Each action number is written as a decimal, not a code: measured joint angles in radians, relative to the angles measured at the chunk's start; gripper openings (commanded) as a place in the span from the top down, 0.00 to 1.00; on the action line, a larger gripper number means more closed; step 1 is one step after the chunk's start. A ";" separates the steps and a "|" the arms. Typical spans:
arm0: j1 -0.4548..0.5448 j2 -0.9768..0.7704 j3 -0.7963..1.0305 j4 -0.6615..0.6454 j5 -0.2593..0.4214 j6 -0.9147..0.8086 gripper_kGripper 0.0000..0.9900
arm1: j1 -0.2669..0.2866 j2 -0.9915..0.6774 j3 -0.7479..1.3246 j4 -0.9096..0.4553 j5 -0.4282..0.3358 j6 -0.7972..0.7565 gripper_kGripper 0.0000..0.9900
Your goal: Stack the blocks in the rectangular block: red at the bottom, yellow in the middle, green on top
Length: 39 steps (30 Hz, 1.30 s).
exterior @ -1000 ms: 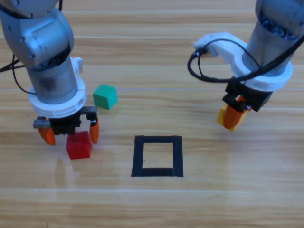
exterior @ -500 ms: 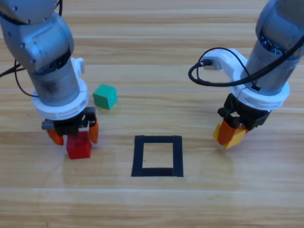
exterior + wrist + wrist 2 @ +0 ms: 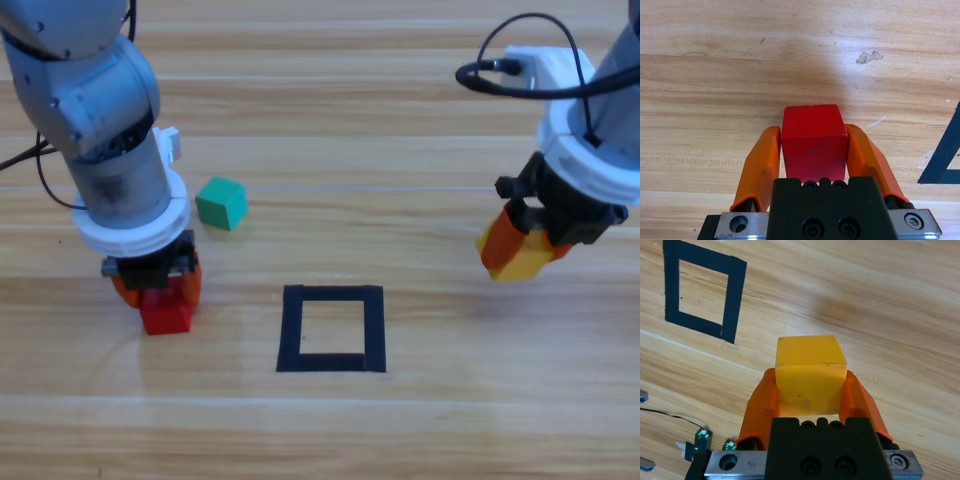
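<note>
The red cube [image 3: 166, 314] rests on the table left of the black tape rectangle [image 3: 332, 328]. My left gripper [image 3: 156, 285] is shut on it, both orange jaws pressed on its sides; the left wrist view shows the red cube [image 3: 814, 141] held in my left gripper [image 3: 814, 150]. At the right, my right gripper [image 3: 523, 250] is shut on the yellow cube [image 3: 527, 263], held above the table; the right wrist view shows the yellow cube [image 3: 810, 374] in my right gripper [image 3: 810, 390], with the rectangle [image 3: 702, 289] farther off. The green cube [image 3: 221, 203] lies free behind the red one.
The rectangle's inside is bare wood. A black cable [image 3: 40, 170] trails at the far left beside the left arm. Another cable [image 3: 520, 60] loops off the right wrist.
My left gripper has come down and shut on the red cube. The right gripper has moved right and risen with the yellow cube.
</note>
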 measured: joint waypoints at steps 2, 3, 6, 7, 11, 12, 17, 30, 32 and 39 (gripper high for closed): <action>0.000 0.001 0.000 -0.002 0.000 0.000 0.69 | 0.000 0.000 0.010 -0.004 0.001 0.000 1.00; 0.000 0.001 0.000 -0.003 0.000 0.000 0.72 | 0.000 0.000 0.011 -0.005 0.002 0.000 1.00; 0.000 0.001 0.000 -0.003 0.000 0.005 0.85 | 0.000 0.000 0.013 -0.005 0.002 0.007 1.00; 0.000 0.001 0.000 -0.003 0.000 0.008 0.87 | 0.000 0.000 0.014 -0.005 0.002 0.011 1.00; 0.000 0.001 -0.002 -0.003 0.000 0.021 0.88 | 0.000 0.000 0.017 -0.005 -0.021 0.039 1.00; 0.000 0.001 -0.003 -0.003 0.000 0.024 0.89 | 0.000 0.000 0.017 -0.005 -0.033 0.041 1.00; -0.016 0.002 -0.092 0.056 0.007 0.035 0.98 | 0.000 0.003 0.017 -0.006 -0.043 0.047 1.00; -0.238 0.142 -0.345 0.192 0.035 -0.103 0.98 | 0.000 0.009 0.017 -0.006 -0.035 0.028 1.00; -0.265 0.171 -0.394 0.223 0.037 -0.115 0.98 | 0.000 0.009 0.017 -0.007 -0.034 0.028 1.00; -0.314 0.232 -0.530 0.298 0.038 -0.143 0.98 | 0.000 0.010 0.017 -0.011 -0.030 0.028 1.00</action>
